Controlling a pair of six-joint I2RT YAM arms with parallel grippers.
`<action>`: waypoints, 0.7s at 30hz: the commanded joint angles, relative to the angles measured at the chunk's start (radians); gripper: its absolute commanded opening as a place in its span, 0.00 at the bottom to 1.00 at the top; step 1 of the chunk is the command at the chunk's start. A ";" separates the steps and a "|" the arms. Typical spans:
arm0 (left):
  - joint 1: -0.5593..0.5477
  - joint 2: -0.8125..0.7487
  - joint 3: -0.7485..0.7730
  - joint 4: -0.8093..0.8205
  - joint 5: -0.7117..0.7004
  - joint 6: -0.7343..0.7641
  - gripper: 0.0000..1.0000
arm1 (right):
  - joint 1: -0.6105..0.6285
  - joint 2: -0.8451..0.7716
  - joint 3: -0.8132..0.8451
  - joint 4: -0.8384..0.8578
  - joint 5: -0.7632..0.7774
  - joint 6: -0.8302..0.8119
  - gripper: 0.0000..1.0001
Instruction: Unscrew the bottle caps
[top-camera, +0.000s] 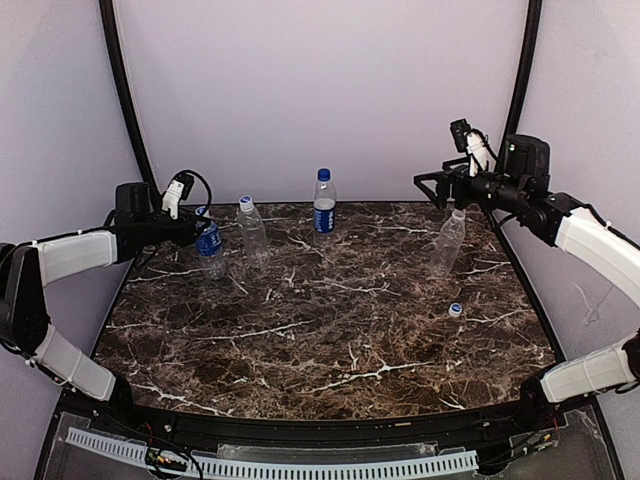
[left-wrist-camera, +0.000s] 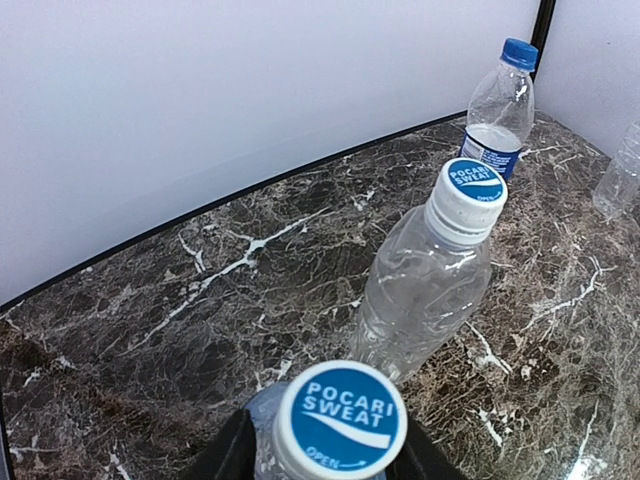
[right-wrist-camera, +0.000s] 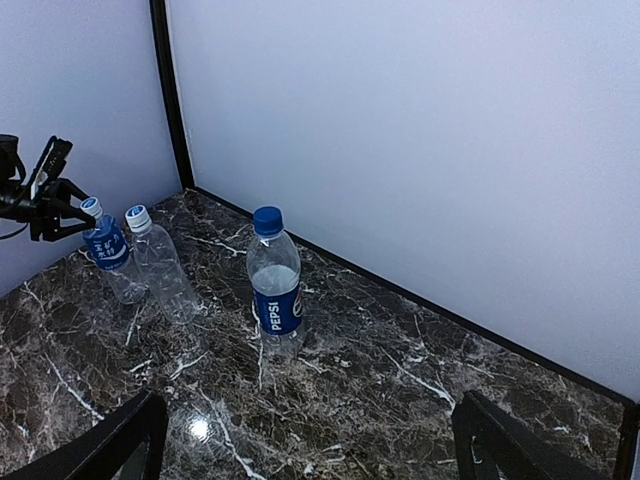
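Observation:
My left gripper (top-camera: 197, 228) is shut on the neck of a blue-labelled bottle (top-camera: 210, 248); in the left wrist view its white and blue cap (left-wrist-camera: 340, 420) sits between my black fingers (left-wrist-camera: 215, 458). An unlabelled ribbed bottle (top-camera: 253, 235) with a white and blue cap (left-wrist-camera: 474, 188) stands beside it. A Pepsi bottle (top-camera: 324, 207) with a dark blue cap (right-wrist-camera: 267, 220) stands at the back middle. My right gripper (top-camera: 437, 190) is open and empty, above a clear bottle (top-camera: 447, 243) with no cap on it. A loose cap (top-camera: 455, 310) lies on the table in front of that bottle.
The dark marble table (top-camera: 330, 330) is closed in by pale walls at the back and sides, with black poles (top-camera: 122, 90) in the back corners. In the right wrist view the left gripper (right-wrist-camera: 50, 200) shows at the far left by the two left bottles.

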 joint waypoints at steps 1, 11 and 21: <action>-0.008 -0.001 0.021 0.012 -0.013 0.034 0.36 | 0.006 0.001 -0.015 -0.011 0.011 -0.015 0.98; -0.012 -0.078 0.005 -0.066 0.030 0.066 0.02 | 0.009 -0.016 -0.012 -0.043 -0.010 -0.016 0.99; -0.065 -0.421 0.096 -0.776 0.332 0.444 0.01 | 0.212 0.014 0.064 -0.066 -0.247 -0.136 0.98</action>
